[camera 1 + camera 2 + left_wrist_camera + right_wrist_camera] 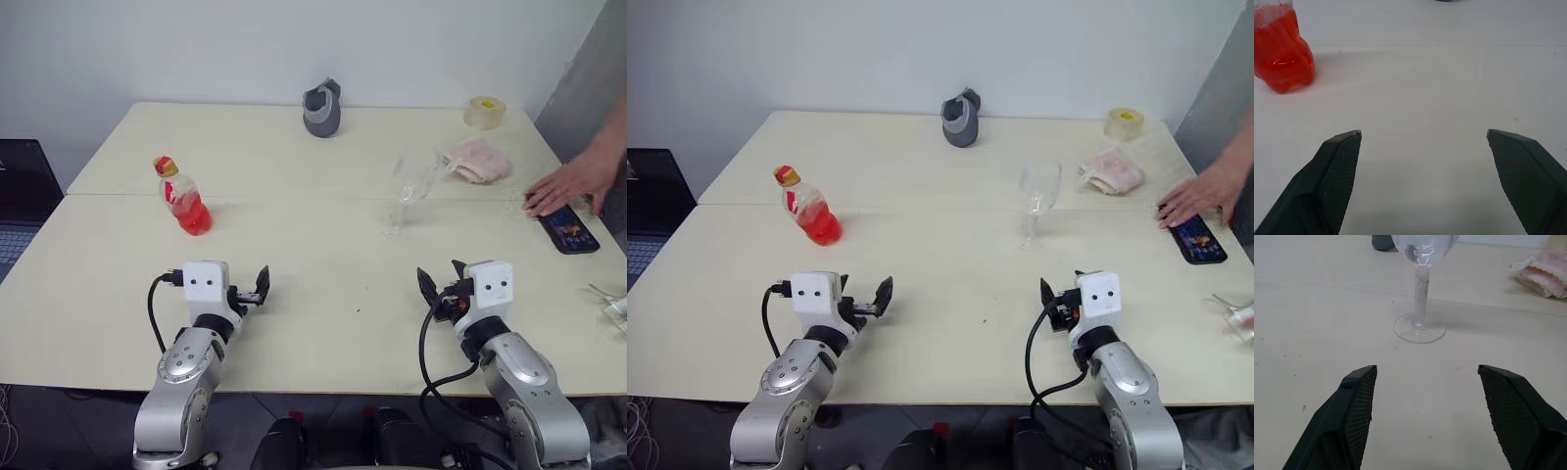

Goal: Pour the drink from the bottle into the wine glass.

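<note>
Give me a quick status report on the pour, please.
Left gripper and right gripper open, empty. Bottle capped, untouched, wine glass empty. A person's hand on a phone nearby.

A pale cream worktop (pixel 950 284) spans the scene, made of two slabs butted together along a straight seam that runs across it side to side. Behind the worktop's far edge rises a plain white wall (pixel 872 59), evenly lit with soft shadows. At the wall's right end a grey panel (pixel 1225 88) slants down beside the worktop's far right corner. Off the worktop's left edge sits a dark laptop (pixel 22 191). Below the worktop's near edge, dark floor shows.
</note>
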Available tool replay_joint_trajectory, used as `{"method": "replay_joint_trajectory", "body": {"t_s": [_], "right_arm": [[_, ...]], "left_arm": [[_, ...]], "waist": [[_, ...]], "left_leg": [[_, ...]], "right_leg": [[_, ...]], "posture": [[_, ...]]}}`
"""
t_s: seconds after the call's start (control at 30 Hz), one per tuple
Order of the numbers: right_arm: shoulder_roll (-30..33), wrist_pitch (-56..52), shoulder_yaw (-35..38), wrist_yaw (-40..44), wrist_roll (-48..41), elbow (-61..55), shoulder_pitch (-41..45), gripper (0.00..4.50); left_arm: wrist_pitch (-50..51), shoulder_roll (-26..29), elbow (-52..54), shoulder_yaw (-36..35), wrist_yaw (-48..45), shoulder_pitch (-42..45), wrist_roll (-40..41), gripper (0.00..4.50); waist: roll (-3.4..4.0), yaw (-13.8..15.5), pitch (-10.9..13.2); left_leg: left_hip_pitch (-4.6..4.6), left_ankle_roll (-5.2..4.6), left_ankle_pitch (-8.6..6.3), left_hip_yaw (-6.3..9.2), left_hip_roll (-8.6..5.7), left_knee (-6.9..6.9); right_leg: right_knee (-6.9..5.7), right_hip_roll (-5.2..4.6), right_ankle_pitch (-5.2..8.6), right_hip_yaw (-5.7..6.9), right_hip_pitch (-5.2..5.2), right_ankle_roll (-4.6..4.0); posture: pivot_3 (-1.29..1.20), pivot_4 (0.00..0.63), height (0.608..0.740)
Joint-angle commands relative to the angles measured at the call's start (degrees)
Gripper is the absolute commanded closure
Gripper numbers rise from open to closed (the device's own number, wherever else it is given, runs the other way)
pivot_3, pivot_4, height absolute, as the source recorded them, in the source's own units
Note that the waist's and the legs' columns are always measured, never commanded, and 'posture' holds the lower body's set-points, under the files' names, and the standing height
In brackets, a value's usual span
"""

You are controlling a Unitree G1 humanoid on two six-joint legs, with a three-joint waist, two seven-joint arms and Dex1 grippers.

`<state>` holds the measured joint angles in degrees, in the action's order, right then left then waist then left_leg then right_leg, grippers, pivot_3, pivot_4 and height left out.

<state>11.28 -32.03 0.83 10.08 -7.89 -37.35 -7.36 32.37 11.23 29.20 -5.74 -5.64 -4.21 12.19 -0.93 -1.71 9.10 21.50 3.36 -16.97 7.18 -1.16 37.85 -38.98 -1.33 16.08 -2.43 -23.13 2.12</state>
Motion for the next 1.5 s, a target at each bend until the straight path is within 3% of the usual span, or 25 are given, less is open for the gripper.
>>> {"method": "replay_joint_trajectory", "body": {"t_s": [0.03,1.1,1.5], "right_arm": [[0.45,1.33,0.62,0.43,-0.46,-1.17,0.63,0.95],[2.71,3.81,2.27,6.10,-5.95,-0.38,1.89,0.95],[11.98,4.48,-0.25,26.78,-21.56,-0.82,7.33,0.95]], "left_arm": [[-0.13,0.86,3.16,0.03,0.37,0.49,-1.23,0.07],[-2.34,-1.54,7.35,-8.60,6.32,-6.55,-4.47,0.07],[-12.78,5.17,-7.08,-14.41,2.81,0.60,-4.49,0.07]], "waist": [[0.00,0.00,0.00],[0.00,0.02,0.00],[-0.02,0.03,0.01]], "left_leg": [[0.00,0.00,0.00,0.00,0.00,0.00],[0.01,0.00,0.00,0.00,0.01,0.00],[-0.02,-0.01,0.00,0.00,-0.02,0.02]], "right_leg": [[0.00,0.00,0.00,0.00,0.00,0.00],[0.00,0.00,0.00,0.00,0.01,0.00],[0.01,0.01,0.00,0.04,0.04,-0.01]], "posture": [[0.00,0.150,0.740],[0.00,0.150,0.740],[0.00,0.150,0.740]]}}
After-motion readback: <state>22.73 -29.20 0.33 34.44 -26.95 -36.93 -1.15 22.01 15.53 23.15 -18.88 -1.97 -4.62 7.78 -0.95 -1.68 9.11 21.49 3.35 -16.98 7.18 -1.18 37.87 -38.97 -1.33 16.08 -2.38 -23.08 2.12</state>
